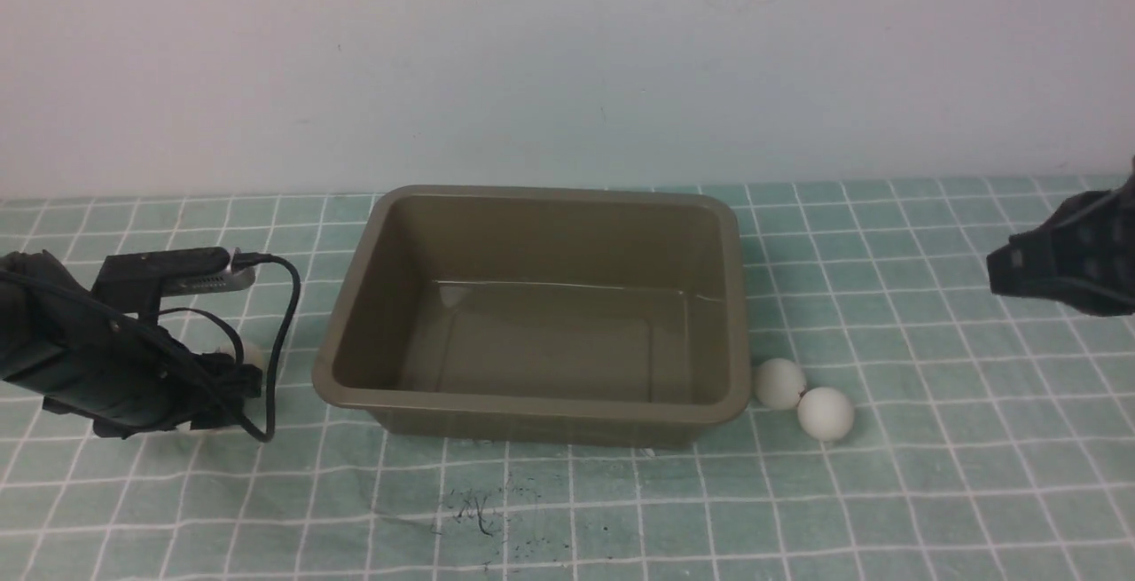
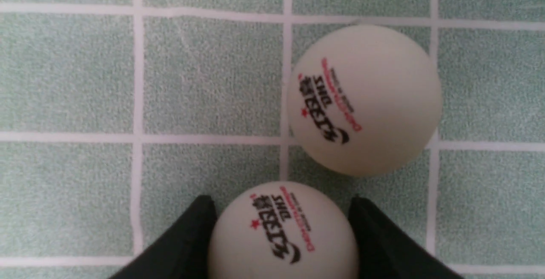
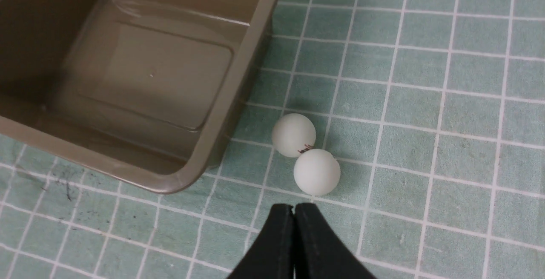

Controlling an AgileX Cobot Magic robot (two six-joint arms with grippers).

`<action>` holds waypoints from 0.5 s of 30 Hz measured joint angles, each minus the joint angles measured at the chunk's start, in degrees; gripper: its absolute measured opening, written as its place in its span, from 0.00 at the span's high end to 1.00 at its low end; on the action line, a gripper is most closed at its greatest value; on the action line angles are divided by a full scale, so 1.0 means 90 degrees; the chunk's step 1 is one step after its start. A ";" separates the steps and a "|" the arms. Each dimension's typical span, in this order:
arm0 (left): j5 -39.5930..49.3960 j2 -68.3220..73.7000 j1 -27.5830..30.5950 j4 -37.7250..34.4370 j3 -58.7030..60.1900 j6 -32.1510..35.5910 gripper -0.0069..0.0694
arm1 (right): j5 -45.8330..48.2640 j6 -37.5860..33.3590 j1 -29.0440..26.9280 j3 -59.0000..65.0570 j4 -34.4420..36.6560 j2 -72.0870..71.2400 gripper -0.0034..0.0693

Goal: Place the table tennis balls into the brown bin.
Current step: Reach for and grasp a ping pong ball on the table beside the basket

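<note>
The brown bin (image 1: 523,405) stands empty in the middle of the checked cloth. Two white table tennis balls (image 1: 779,383) (image 1: 825,413) lie touching each other just off its near right corner; the right wrist view shows them too (image 3: 294,135) (image 3: 316,172). My right gripper (image 3: 294,207) hovers shut a little short of them, holding nothing. Left of the bin, my left gripper (image 2: 281,200) is low on the cloth, its black fingers (image 2: 193,232) pressed against both sides of a printed ball (image 2: 283,232). A second printed ball (image 2: 366,100) rests just beyond it.
A green cloth with a white grid (image 1: 931,492) covers the table up to a plain white wall (image 1: 567,58). Dark scribble marks (image 1: 479,510) lie in front of the bin. A black cable (image 1: 284,333) loops off the left wrist.
</note>
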 joint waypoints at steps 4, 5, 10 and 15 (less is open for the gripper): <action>0.0514 -0.0258 0.0007 0.0052 0.0001 0.0002 0.46 | -0.0032 -0.0291 0.0084 0.0000 0.0005 0.0460 0.91; 0.0546 -0.0288 0.0007 0.0058 0.0001 0.0002 0.46 | -0.0032 -0.0301 0.0098 0.0000 0.0005 0.0486 0.91; 0.1165 -0.1406 0.0007 0.0107 0.0001 -0.0050 0.46 | -0.0325 -0.0364 0.0645 0.0000 -0.0254 0.1140 0.72; 0.2183 -0.2402 -0.0002 -0.0379 -0.0395 -0.0073 0.46 | -0.0860 -0.0296 0.0993 -0.0007 -0.0792 0.2023 0.46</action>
